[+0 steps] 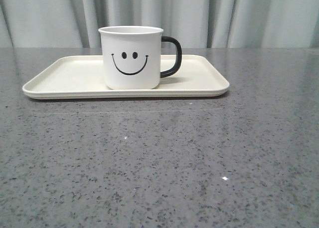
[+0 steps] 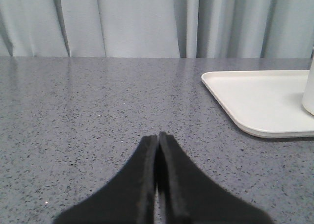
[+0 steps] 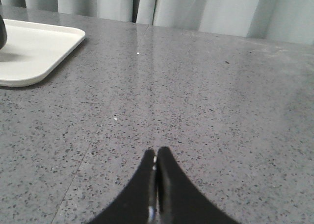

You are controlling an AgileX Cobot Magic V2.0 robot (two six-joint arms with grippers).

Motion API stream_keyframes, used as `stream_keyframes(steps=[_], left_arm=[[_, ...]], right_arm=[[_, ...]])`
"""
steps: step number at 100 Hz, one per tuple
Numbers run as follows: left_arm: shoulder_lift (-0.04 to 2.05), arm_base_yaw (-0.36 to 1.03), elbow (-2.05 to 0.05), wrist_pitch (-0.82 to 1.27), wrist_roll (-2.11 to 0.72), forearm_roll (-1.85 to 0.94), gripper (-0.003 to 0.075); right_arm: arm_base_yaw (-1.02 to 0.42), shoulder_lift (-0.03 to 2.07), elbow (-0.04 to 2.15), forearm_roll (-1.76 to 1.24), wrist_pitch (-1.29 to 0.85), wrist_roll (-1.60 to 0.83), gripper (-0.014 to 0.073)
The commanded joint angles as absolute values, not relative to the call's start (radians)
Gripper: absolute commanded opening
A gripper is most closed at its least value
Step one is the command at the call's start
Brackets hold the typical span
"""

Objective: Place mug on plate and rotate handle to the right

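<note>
Nearest to us, our left claw [image 2: 157,136] has its fingers pressed together with nothing between them, low over bare table [image 1: 159,163]; our right claw [image 3: 156,153] is likewise closed and empty. Both sit well apart from the plate [image 1: 65,76], which only edges into each wrist view, and neither arm shows in the front view. Farther out, the plate lies flat on the table, and the mug [image 1: 131,57] stands upright on it, roughly at its middle, smiley face toward us. The handle [image 1: 172,57] sticks out to the right. We judge both parts of the task done: mug placed, handle turned right. Nothing appears left beyond keeping clear of the plate. Behind hangs a pale curtain [image 1: 224,13].
</note>
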State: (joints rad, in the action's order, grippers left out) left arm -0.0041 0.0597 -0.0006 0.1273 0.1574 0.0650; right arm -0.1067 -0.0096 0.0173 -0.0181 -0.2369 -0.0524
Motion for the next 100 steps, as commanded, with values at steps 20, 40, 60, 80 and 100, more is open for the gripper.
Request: stream_keyframes(steps=[20, 40, 60, 80, 100], left_arm=[[-0.033, 0.058, 0.01, 0.04, 0.165, 0.063, -0.002], [-0.033, 0.058, 0.01, 0.04, 0.165, 0.063, -0.002], [-0.033, 0.058, 0.01, 0.04, 0.165, 0.063, -0.002], [-0.033, 0.058, 0.01, 0.04, 0.165, 0.063, -0.002], [-0.033, 0.058, 0.01, 0.04, 0.165, 0.063, -0.002]], right_arm=[[-0.101, -0.032, -0.028, 0.0, -0.042, -0.046, -0.0067], [-0.101, -0.032, -0.028, 0.0, -0.041, -0.046, -0.0067], [-0.101, -0.032, -0.028, 0.0, -0.042, -0.046, -0.0067], [-0.101, -0.032, -0.028, 0.0, -0.042, -0.046, -0.0067], [-0.101, -0.032, -0.028, 0.0, -0.042, -0.046, -0.0067]])
